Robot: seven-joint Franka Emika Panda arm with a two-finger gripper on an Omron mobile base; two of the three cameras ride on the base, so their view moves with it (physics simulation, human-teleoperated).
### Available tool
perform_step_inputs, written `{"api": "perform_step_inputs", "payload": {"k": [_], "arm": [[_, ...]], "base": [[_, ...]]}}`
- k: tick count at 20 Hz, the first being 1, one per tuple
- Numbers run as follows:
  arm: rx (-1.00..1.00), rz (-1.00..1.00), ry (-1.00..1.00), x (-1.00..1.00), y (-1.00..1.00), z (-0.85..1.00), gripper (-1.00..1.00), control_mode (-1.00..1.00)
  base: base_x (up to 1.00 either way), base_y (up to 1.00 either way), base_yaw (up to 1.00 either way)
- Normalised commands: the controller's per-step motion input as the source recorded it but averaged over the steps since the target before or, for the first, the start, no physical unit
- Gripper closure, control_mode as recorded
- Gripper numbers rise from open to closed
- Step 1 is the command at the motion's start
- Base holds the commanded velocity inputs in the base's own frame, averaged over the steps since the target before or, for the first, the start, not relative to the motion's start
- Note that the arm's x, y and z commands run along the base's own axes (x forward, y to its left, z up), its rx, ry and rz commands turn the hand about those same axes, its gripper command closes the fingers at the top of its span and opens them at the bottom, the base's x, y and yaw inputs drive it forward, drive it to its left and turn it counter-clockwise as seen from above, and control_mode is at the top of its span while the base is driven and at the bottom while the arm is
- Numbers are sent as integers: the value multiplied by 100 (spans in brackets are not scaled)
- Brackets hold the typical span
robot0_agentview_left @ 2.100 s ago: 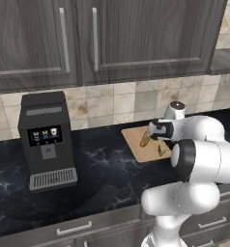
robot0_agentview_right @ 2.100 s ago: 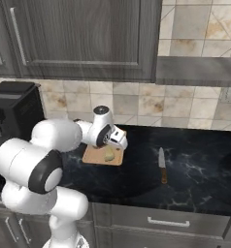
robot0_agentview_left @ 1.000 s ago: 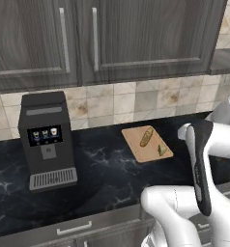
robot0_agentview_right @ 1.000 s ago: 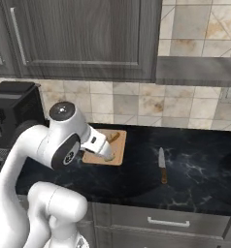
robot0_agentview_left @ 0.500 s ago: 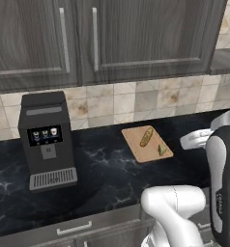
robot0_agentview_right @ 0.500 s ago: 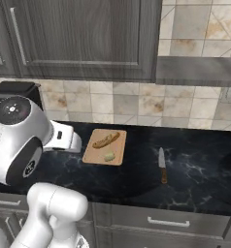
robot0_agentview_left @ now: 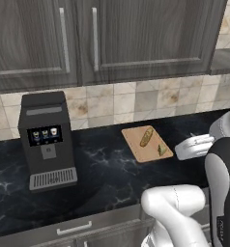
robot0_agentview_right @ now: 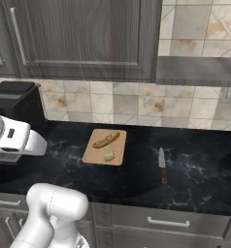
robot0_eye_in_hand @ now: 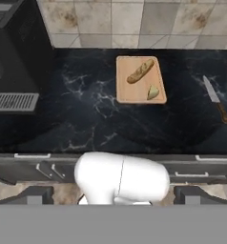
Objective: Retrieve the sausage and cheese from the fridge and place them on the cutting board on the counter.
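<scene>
The light tan cutting board (robot0_agentview_left: 135, 145) (robot0_agentview_right: 93, 153) (robot0_eye_in_hand: 127, 90) lies on the black counter (robot0_agentview_left: 102, 166) (robot0_agentview_right: 195, 160) (robot0_eye_in_hand: 87, 114). On it rests the yellow-green cheese (robot0_agentview_left: 162, 150) (robot0_agentview_right: 109, 156) (robot0_eye_in_hand: 153, 92) beside a longer tan sausage. My gripper (robot0_eye_in_hand: 114, 195) is open and holds nothing; it is pulled well back from the counter and looks down on it. The fridge is out of view.
A black coffee machine (robot0_agentview_left: 45, 137) (robot0_agentview_right: 15, 101) (robot0_eye_in_hand: 15, 47) stands left of the board. A knife (robot0_agentview_right: 162, 167) (robot0_eye_in_hand: 215, 97) lies to the board's right. Dark cabinets hang above, and drawers with slim handles (robot0_eye_in_hand: 208, 174) run below the counter's edge.
The arm has swung back from the cutting board, where the hand hovered two seconds ago, and now stands withdrawn. The cheese and the sausage stay on the board. The jaws stayed open.
</scene>
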Motion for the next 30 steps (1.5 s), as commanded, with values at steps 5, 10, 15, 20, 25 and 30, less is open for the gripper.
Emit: {"api": "perform_step_inputs", "payload": {"k": [5, 10, 15, 20, 25, 30], "arm": [[0, -7, 2, -3, -22, 0, -100, -100], [1, 1, 0, 3, -19, -7, -100, -100], [0, 0, 0, 0, -1, -9, -100, -100], [0, 0, 0, 0, 0, -2, -100, 100], [0, 0, 0, 0, 0, 0, -100, 100], [0, 0, 0, 0, 0, 0, -100, 100]], "base": [[0, 0, 0], [0, 0, 0], [0, 0, 0], [-33, -3, -2], [-100, -9, -34], [-74, 2, -73]]}}
